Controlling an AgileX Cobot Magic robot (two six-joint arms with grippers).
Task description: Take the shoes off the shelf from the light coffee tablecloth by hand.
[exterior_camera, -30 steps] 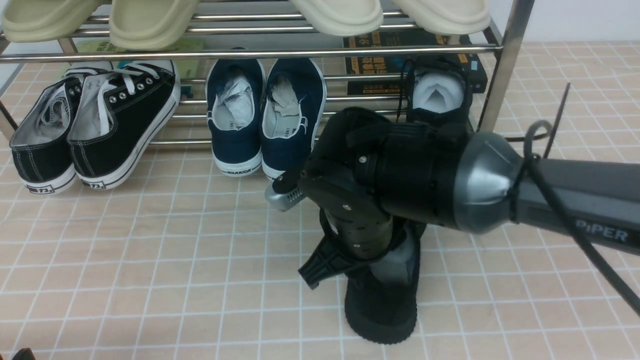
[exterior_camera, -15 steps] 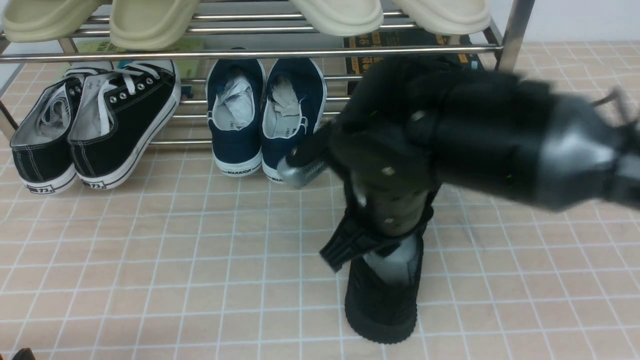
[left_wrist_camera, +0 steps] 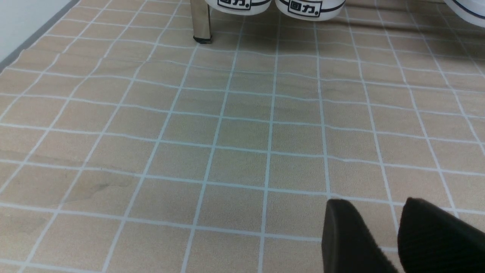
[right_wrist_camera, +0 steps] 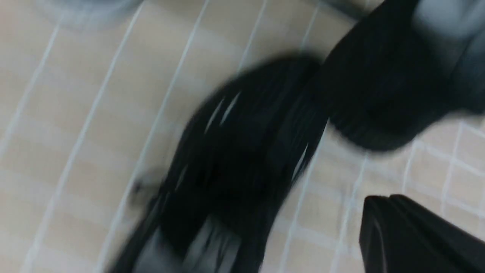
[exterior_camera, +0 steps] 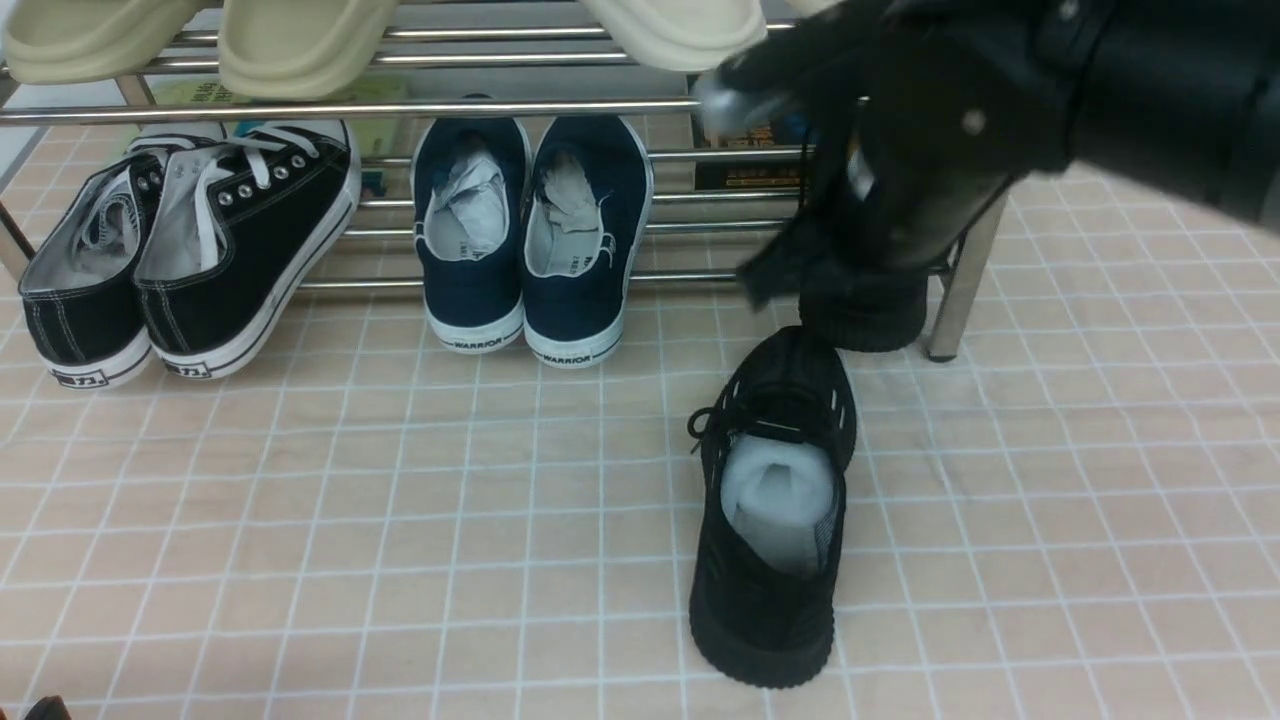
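Now a black shoe (exterior_camera: 765,610) lengthwise, toe toward the rack (exterior_camera: 945,300).

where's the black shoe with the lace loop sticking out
In the front view, the black shoe lies on the tablecloth, right of centre, in front of the rack and below the right gripper.

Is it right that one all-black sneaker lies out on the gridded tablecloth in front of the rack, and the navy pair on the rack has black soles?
Not quite: the soles of the navy pair are white, as the front view shows. One all-black sneaker does lie on the gridded tablecloth in front of the rack.
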